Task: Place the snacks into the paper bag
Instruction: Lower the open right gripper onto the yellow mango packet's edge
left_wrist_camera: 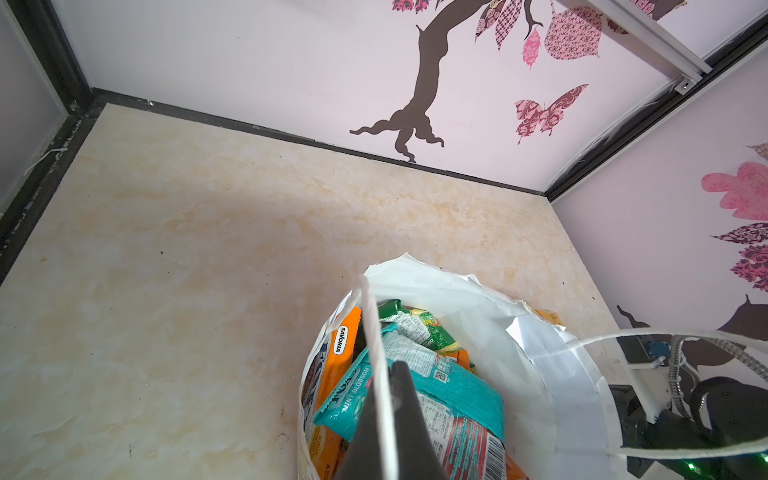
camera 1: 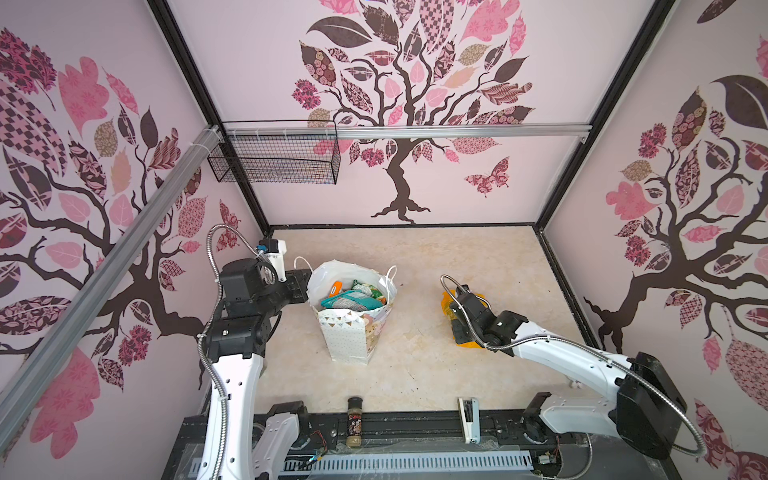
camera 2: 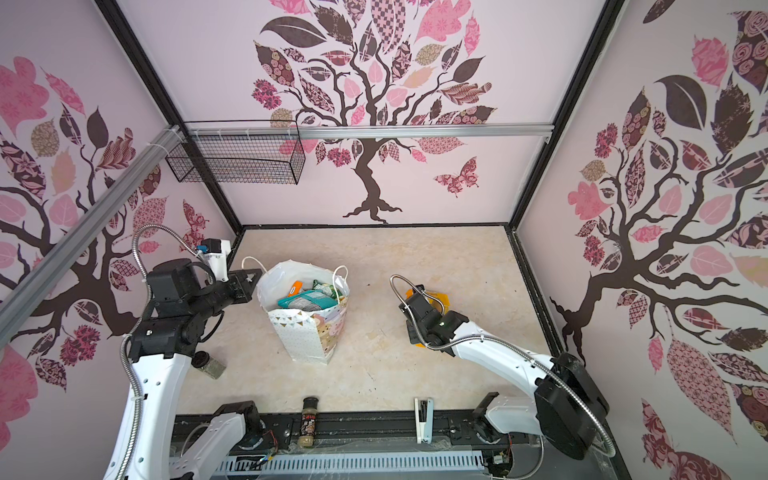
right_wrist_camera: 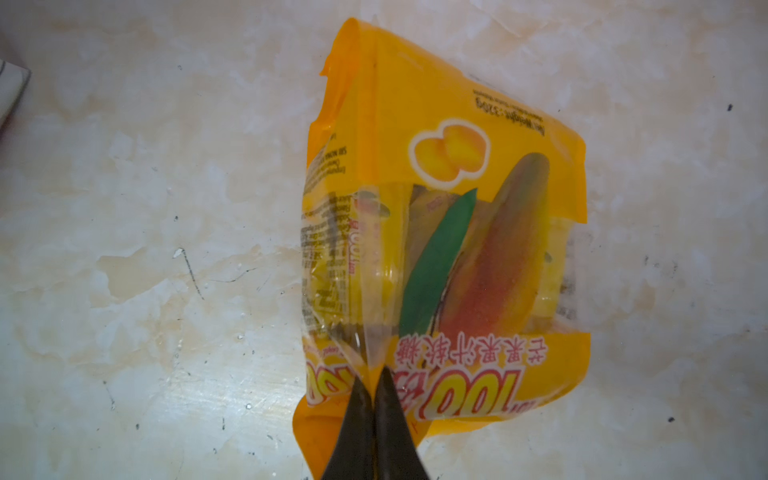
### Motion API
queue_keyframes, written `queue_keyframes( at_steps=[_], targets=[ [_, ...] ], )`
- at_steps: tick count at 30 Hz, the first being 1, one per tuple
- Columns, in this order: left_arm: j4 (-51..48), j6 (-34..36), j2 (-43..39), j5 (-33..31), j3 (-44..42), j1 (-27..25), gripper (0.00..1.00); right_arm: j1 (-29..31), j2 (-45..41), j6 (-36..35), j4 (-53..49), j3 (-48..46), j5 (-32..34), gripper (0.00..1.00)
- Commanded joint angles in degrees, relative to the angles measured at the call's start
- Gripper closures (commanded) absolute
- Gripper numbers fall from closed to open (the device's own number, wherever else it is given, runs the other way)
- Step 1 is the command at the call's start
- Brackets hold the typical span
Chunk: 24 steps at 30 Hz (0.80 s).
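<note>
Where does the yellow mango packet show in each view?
Top view: yellow mango packet right of the paper bag.
Top view: same spot.
Left wrist: yellow sliver past the bag rim, probably it.
Right wrist: centre, pinched by shut fingers of the right gripper.
Landmark: the bag, except in right wrist.

Enclosed robot test cell, lab-like, walls papered with pink-and-brown tree decals (camera 1: 399, 174), black frame posts (camera 1: 189, 83) at far corners, aluminium rail (camera 1: 457, 132) across far wall, wire basket (camera 1: 274, 162) at its left end, marble-look bench (camera 1: 457, 257), left arm (camera 1: 232, 386) and right arm (camera 1: 561, 357) rising from black mounting rail (camera 1: 407, 428) at near edge, slotted cable duct (camera 1: 415, 461) in front.
</note>
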Motion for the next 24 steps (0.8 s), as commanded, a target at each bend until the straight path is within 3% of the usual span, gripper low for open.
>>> queue_keyframes(
  at_steps=[1, 12, 24],
  targets=[
    [1.6, 0.4, -0.9, 0.0, -1.4, 0.2, 1.0, 0.0, -4.2, 0.8, 1.8, -0.1, -1.4, 1.0],
    [2.0, 0.5, -1.3, -0.2, -1.8, 0.3, 1.0, 0.0, -7.3, 0.9, 1.7, -0.5, -6.3, 1.0],
    [2.3, 0.4, -1.1, -0.7, -1.7, 0.3, 1.0, 1.5, -0.1, 1.0, 11.4, 1.9, -20.4, 1.0]
  ],
)
